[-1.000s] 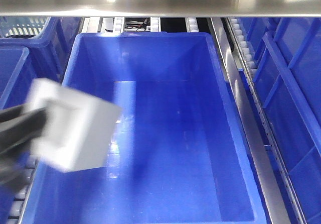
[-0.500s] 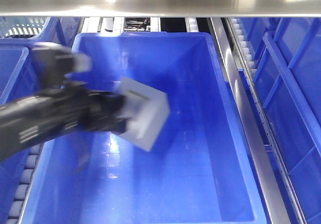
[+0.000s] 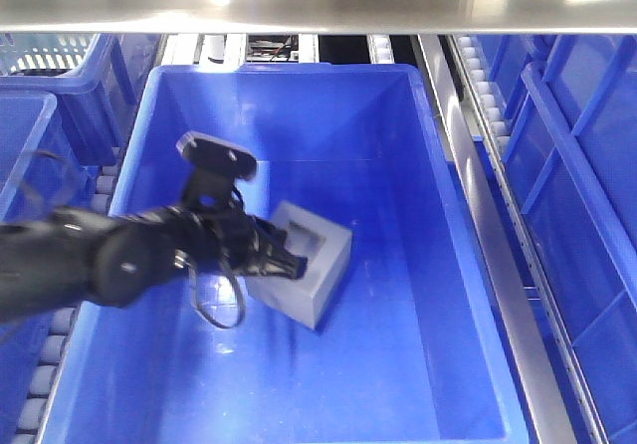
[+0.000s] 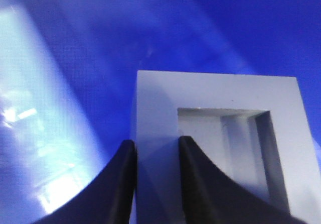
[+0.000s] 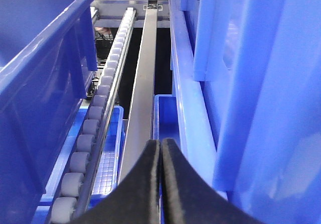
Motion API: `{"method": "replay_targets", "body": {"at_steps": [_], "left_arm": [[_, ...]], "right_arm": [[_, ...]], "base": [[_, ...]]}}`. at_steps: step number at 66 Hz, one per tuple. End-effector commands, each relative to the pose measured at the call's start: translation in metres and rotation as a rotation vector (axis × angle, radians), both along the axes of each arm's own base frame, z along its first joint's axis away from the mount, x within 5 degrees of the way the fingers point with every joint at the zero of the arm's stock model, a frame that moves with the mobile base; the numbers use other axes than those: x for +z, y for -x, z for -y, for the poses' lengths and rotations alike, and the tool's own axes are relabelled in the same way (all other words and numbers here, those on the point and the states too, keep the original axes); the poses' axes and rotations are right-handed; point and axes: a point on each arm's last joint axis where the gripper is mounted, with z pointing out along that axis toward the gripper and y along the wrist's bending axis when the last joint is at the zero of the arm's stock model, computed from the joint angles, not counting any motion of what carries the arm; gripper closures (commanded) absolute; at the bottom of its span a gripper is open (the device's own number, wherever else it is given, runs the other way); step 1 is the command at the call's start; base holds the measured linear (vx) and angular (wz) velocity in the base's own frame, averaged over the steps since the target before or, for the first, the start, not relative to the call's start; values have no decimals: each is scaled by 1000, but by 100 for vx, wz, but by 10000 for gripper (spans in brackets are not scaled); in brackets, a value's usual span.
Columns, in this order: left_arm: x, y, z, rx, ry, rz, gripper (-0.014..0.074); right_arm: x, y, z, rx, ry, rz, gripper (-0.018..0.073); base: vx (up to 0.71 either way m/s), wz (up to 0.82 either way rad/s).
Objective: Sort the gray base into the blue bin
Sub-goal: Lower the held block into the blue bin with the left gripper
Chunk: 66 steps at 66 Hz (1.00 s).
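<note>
Left black claw (image 4: 155, 181) clamping one wall of matte gray recessed cube block (image 3: 311, 263), holding it low inside deep bright-blue smooth-walled plastic tub (image 3: 428, 145); block looking stiff, light, not fragile, wall beside recess giving secure pinch; right claw (image 5: 160, 184) sitting closed, empty, beside roller track (image 5: 95, 133)

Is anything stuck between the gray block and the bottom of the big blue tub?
Nothing visible. The left gripper holds the gray block low inside the blue tub, and the floor under it looks bare.
</note>
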Motion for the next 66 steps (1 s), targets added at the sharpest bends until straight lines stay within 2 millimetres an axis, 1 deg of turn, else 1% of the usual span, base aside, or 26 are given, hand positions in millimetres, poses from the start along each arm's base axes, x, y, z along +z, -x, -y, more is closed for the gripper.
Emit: {"method": "replay_targets", "body": {"at_steps": [1,7,17,33,40,46,51,66], "left_arm": [[27,-8,6,23,97,140,552],[24,-10,7,24,93,136,526],[23,-10,7,24,92,134,447],[22,-9,7,22,87,126,248],[21,-9,7,20,83,117,184],[23,-8,6,18,80,110,162],[26,-6,5,15,80,106,163],[55,6,-2,9,116,156,171]], "right_arm": [[2,0,0,0,11,71,568],[2,0,0,0,11,71,568],[2,0,0,0,11,71,568],[2,0,0,0,11,71,568],[2,0,0,0,11,71,568],[2,0,0,0,11,71,568],[2,0,0,0,11,71,568],[2,0,0,0,11,71,568]], "base": [[0,0],[0,0],[0,0],[0,0],[0,0],[0,0],[0,0],[0,0]]}}
